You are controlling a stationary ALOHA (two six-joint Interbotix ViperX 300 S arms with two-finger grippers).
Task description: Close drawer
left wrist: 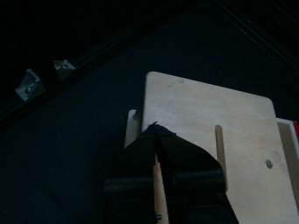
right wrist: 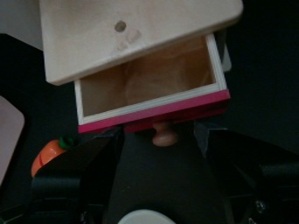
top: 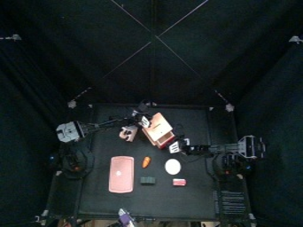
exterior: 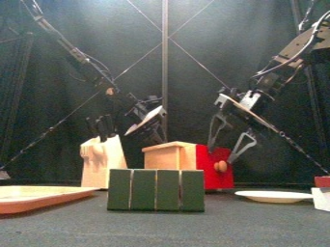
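The little cabinet with its cream-white top stands at the table's middle back. Its drawer is pulled out towards the right arm, showing an empty wooden inside and a pinkish-red front. My right gripper is right at that front, open, with the small knob between its jaws. My left gripper is at the cabinet's opposite end, shut on the edge of a cream panel. In the top view the left gripper and right gripper flank the cabinet.
In front of the cabinet lie a flat pink pad, an orange carrot-like piece, a white round disc, a dark green block and a small red item. Black curtains surround the table.
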